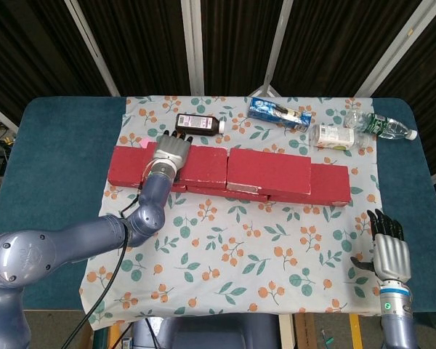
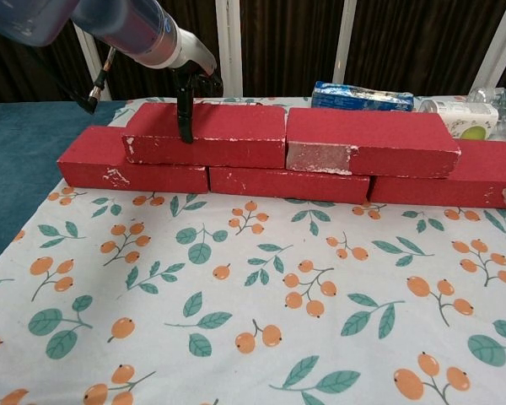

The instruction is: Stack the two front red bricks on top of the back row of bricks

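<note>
Two red bricks lie side by side on top of the back row: the left top brick (image 2: 228,135) (image 1: 203,163) and the right top brick (image 2: 367,139) (image 1: 269,171). Below them the back row shows its left brick (image 2: 126,169), middle brick (image 2: 287,184) and right brick (image 2: 455,190). My left hand (image 1: 171,151) (image 2: 190,80) hovers over the left top brick's left part, thumb hanging down before its front face and fingers spread over the top. My right hand (image 1: 390,251) stays near the table's front right edge, fingers straight and holding nothing.
Behind the bricks lie a brown bottle (image 1: 198,123), a blue packet (image 1: 279,113), a white can (image 1: 334,136) and a clear water bottle (image 1: 381,126). A floral cloth (image 1: 232,247) covers the teal table (image 1: 51,145).
</note>
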You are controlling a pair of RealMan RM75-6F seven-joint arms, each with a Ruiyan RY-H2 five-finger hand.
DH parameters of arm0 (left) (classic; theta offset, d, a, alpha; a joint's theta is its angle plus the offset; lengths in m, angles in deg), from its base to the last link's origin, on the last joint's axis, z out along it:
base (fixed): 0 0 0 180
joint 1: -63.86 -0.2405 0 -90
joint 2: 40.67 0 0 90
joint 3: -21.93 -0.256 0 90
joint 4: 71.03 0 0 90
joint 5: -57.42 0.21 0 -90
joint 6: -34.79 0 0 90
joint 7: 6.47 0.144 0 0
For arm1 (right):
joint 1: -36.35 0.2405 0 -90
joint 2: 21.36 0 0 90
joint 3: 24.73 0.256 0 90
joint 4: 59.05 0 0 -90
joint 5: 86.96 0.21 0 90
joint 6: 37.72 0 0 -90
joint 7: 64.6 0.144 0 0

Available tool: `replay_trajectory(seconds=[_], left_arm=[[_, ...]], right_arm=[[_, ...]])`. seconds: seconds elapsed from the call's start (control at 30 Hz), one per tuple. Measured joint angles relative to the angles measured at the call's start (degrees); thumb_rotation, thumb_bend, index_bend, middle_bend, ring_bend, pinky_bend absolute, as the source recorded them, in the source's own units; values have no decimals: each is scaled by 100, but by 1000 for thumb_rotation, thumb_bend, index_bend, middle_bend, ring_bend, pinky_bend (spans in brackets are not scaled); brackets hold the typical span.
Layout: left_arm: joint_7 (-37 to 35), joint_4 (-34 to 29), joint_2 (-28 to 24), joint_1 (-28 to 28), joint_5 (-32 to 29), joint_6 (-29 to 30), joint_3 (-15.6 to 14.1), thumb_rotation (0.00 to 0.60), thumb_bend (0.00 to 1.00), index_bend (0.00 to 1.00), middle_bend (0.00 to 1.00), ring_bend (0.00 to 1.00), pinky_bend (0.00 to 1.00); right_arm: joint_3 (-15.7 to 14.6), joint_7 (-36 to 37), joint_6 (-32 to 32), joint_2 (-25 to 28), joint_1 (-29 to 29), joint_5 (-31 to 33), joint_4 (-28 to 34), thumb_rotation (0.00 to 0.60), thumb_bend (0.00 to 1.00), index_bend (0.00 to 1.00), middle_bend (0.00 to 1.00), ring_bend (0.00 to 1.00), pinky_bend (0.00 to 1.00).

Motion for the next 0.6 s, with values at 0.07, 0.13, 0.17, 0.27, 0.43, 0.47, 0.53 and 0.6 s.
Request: replay_trajectory(seconds=[0.07,0.13,0.17,0.27,0.43,0.47,0.53,0.6], left_arm=[[15,-74,-54,1,13,29,24,600,0,0,0,0,69],[34,-167,-122,4,7,55,45,600,0,0,0,0,69],[53,-248,-185,9,-11,73,59,600,0,0,0,0,70],[89,-511,-406,24,-51,120,109,600,0,0,0,0,75],[-18,-1141,-963,-12,-9,218,263,600,0,0,0,0,89],[-87,-1341,-1142,-48,46,248,300,600,0,0,0,0,91],[-209,-1666,-1427,-120,147,302,348,600,0,0,0,0,94],[-389,-2078,-1784,-242,308,364,397,600,0,0,0,0,95]], right_arm=[[1,-16,4,-2,3,12,2,600,153,0,0,0,0],[0,-25,5,-3,4,19,7,600,153,0,0,0,0],[-2,-27,9,-4,5,23,2,600,154,0,0,0,0],[-14,-35,16,-9,11,7,10,600,153,0,0,0,0],[-37,-8,30,-13,22,-61,-11,600,153,0,0,0,0],[-43,-5,29,-16,24,-81,-23,600,153,0,0,0,0],[-57,0,13,-30,29,-144,-60,600,153,0,0,0,0],[-69,2,-14,-49,33,-215,-99,600,153,0,0,0,0]])
